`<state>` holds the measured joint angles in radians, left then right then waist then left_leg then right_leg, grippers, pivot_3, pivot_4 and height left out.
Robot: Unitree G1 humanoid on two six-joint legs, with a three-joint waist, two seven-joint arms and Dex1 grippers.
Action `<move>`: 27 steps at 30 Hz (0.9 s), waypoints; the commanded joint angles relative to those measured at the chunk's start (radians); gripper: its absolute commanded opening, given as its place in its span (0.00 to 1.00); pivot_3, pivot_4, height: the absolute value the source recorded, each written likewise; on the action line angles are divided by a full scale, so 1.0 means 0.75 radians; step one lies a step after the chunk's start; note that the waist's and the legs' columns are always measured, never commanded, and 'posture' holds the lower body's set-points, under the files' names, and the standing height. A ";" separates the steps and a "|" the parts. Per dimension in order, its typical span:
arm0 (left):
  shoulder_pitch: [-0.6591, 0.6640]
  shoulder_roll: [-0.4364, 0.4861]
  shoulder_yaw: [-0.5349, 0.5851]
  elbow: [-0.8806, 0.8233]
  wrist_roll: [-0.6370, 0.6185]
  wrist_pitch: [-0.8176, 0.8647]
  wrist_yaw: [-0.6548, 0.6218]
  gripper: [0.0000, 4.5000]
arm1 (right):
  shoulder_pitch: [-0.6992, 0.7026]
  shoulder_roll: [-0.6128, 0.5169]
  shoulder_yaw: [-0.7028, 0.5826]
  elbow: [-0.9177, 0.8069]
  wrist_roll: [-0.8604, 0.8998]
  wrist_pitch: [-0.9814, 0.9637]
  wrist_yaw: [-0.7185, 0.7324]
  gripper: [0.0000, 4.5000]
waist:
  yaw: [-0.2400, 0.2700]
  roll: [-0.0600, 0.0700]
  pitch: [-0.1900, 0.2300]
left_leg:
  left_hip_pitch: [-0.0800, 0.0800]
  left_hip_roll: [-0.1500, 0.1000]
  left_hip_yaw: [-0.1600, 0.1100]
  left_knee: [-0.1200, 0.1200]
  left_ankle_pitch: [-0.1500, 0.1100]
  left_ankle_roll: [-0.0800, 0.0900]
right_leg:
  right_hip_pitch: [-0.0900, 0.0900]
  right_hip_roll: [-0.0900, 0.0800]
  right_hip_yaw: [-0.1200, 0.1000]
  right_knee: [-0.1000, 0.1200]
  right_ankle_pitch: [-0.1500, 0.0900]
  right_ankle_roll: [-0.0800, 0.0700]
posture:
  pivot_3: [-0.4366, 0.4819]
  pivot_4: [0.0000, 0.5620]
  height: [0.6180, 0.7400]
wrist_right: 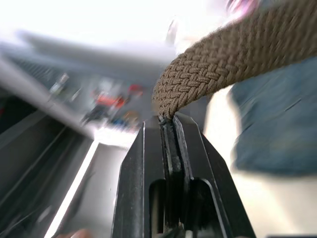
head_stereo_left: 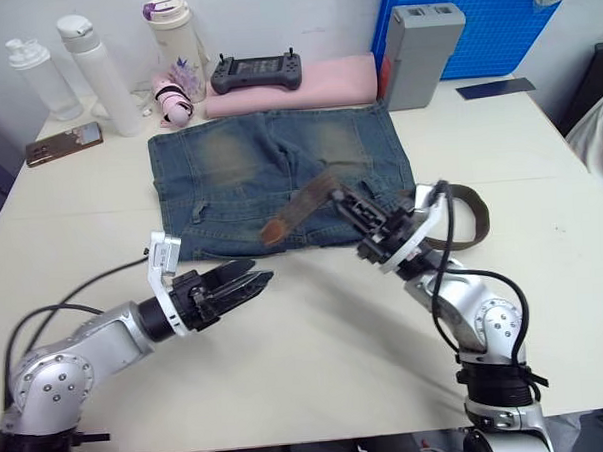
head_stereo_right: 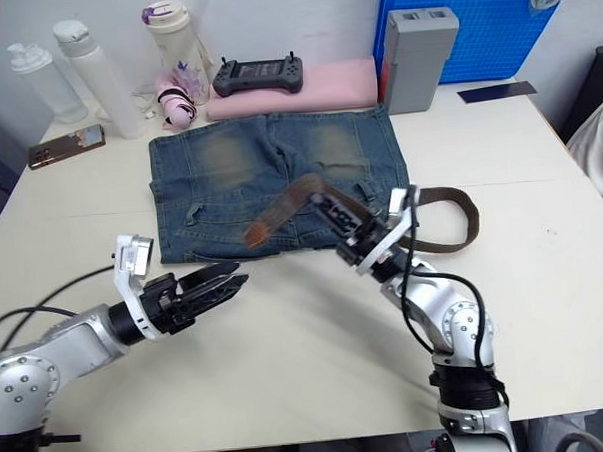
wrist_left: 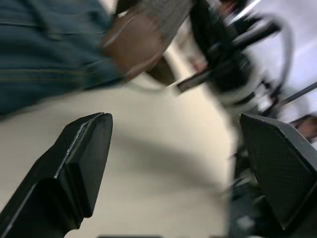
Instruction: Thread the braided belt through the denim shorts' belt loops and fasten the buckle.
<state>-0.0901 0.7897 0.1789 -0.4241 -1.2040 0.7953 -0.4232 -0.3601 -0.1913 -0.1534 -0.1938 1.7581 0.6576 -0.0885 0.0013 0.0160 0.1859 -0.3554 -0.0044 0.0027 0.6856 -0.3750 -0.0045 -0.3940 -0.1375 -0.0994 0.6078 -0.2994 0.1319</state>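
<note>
The right arm rose from the near right of the pale cream bench point(head_stereo_left: 317, 355), elbow bent, forearm angled up and inward toward the faded blue denim shorts point(head_stereo_left: 249, 178). Its right gripper point(head_stereo_left: 348, 201) had its jaws pressed together on the dull-brown braided belt point(wrist_right: 233, 59) — the wrist view showed the woven strap pinched between the two black fingers point(wrist_right: 141, 168) with no gap left. From that grip the strap's brown leather tip point(head_stereo_left: 286, 219) stuck out over the lower edge of the shorts, lifted clear of the cloth and blurred. The rest of the belt curved back behind the gripper and lay in a loop point(head_stereo_left: 472, 224) on the bench just right of the shorts. I could not make out the buckle or any belt loop with certainty.

The left arm reached in low from the near left, forearm nearly level, its left gripper point(head_stereo_left: 246, 285) pointing right, toward the leather tip, just off the shorts' near hem. Its jaws stood wide apart and held nothing — the left wrist view showed one black finger point(wrist_left: 74, 163) at each side with bare bench between them.

The shorts lay flat, spread mid-bench, with a pink pad point(head_stereo_left: 305, 84), a grey handheld controller point(head_stereo_left: 257, 72) and white bottles point(head_stereo_left: 100, 70) beyond them.
</note>
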 commanded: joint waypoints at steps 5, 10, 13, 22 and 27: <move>-0.110 0.026 -0.209 0.052 0.677 -0.383 -0.205 1.00 | 0.035 -0.012 -0.110 -0.046 -0.040 -0.051 -0.023 0.00 | -0.006 0.000 0.000 | 0.000 0.001 0.005 -0.005 0.000 0.000 | -0.003 0.001 0.002 -0.001 0.000 0.000 | 0.48 0.27 1.00; -0.271 -0.027 -0.460 0.326 1.332 -0.885 -0.153 1.00 | 0.042 0.018 -0.215 -0.110 -0.004 -0.148 -0.081 0.00 | 0.002 0.000 0.000 | 0.000 0.002 0.008 -0.004 0.000 -0.001 | -0.004 0.002 0.002 -0.003 0.000 0.000 | 0.48 0.27 1.00; -0.336 -0.062 -0.524 0.522 1.566 -1.088 -0.103 1.00 | 0.042 0.017 -0.270 -0.132 0.029 -0.187 -0.101 0.00 | 0.000 0.000 0.000 | 0.000 0.002 0.009 -0.004 0.000 0.000 | -0.004 0.002 0.002 -0.003 0.000 0.001 | 0.48 0.27 1.00; -0.484 -0.211 -0.524 0.974 1.772 -1.400 -0.013 0.63 | 0.054 -0.057 -0.376 -0.147 0.086 -0.212 -0.130 0.00 | -0.001 0.000 0.000 | 0.001 0.003 0.010 -0.002 0.001 0.000 | -0.004 -0.001 0.001 0.002 0.001 0.002 | 0.48 0.27 1.00; -0.489 -0.223 -0.503 1.025 1.785 -1.441 -0.027 0.13 | 0.048 -0.101 -0.420 -0.119 0.087 -0.214 -0.112 0.00 | -0.003 0.000 0.000 | 0.001 0.003 0.010 -0.002 0.001 0.000 | -0.004 -0.001 0.000 0.003 0.001 0.002 | 0.48 0.27 1.00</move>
<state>-0.4662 0.6175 -0.2164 0.3151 0.1165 -0.2867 -0.4435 -0.3197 -0.2404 -0.4375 -0.2627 1.7943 0.5025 -0.1886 -0.0007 0.0163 0.1860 -0.3546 -0.0022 0.0102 0.6841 -0.3746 -0.0041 -0.3970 -0.1389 -0.0991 0.6102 -0.2987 0.1331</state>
